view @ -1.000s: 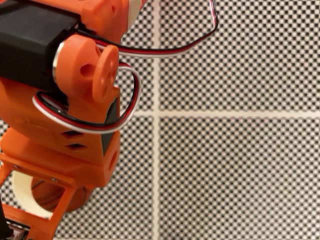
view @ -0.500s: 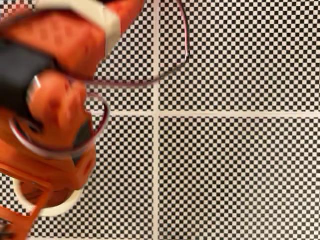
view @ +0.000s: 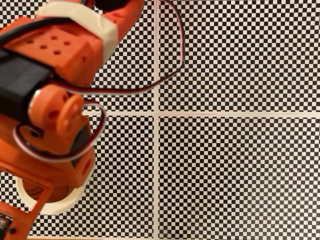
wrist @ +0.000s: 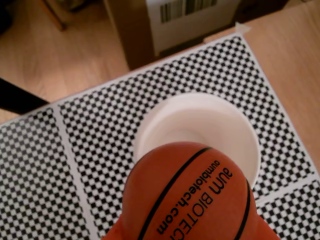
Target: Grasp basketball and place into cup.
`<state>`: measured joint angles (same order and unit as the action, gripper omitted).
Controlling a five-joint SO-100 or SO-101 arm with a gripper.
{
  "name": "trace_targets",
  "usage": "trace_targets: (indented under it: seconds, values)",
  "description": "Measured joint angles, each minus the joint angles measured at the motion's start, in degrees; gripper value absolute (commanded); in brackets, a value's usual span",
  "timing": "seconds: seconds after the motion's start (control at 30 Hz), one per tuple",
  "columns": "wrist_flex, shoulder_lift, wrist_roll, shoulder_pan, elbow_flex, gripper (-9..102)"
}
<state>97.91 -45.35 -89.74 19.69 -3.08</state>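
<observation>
Ball: the basketball (wrist: 192,197) fills the near wrist view, poised above the cup (wrist: 197,131), overlapping its near rim.
Surroundings: a checkered mat (view: 235,175) under the cup; cardboard box (wrist: 175,22) beyond it.
Obstruction: the orange arm (view: 55,100) covers much of the cup (view: 50,202) in the fixed view.
Gripper: fingers hidden, so cannot tell how far apart.

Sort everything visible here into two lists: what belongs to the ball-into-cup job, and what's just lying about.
Part of the job:
- basketball, held above the cup's mouth
- cup, open and upright
- claw, around the ball

Just there:
- checkered mat
- cardboard box with a barcode label
- wooden floor
</observation>
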Motion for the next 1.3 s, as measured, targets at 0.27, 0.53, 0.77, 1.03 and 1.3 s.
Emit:
trace_targets:
  seconds: [0.27, 0.53, 0.77, 1.03, 1.3]
  values:
    - [-3.43, 0.00, -0.18, -0.09, 0.00, 15]
    - [-7.38, 0.00, 0.18, -0.09, 0.00, 15]
    - [-9.76, -0.09, -0.35, 2.11, 0.00, 14]
    - [-10.37, -0.09, -1.23, 3.25, 0.00, 15]
    - [-11.07, -0.09, -1.41, 3.69, 0.00, 16]
